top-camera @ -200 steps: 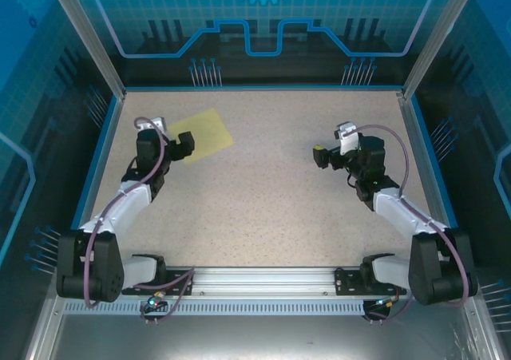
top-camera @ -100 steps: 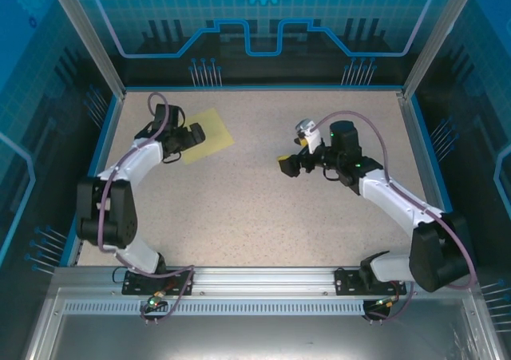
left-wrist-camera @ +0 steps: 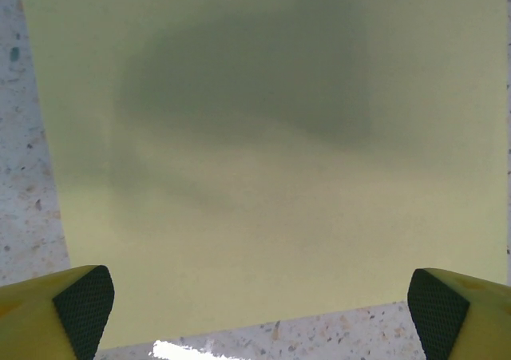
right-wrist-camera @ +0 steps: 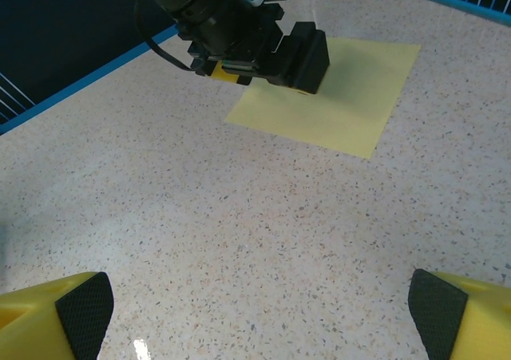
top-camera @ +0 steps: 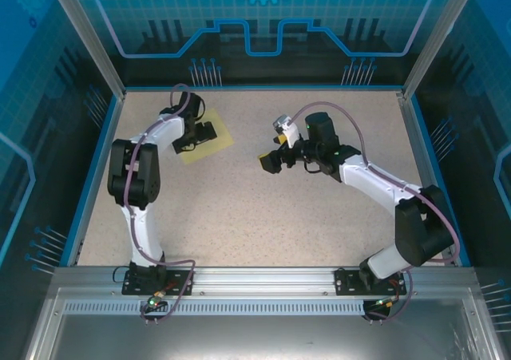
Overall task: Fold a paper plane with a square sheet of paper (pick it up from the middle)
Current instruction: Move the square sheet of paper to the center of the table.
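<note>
**Top view.** The square sheet of paper (top-camera: pixel 224 136) lies flat and unfolded on the speckled table (top-camera: pixel 263 216), in the far-left area. Being square, it has no long axis. It sits turned against the table's edges, so one corner points obliquely toward the far wall and another toward the table's centre. The left gripper (top-camera: pixel 204 134) hangs over the sheet's middle with its yellow fingers (left-wrist-camera: pixel 80 308) spread wide. Whether they touch the paper cannot be told. The right gripper (top-camera: pixel 270 162) stands over bare table near the centre, apart from the sheet and facing it. Its jaws are wide apart and hold nothing.
</note>
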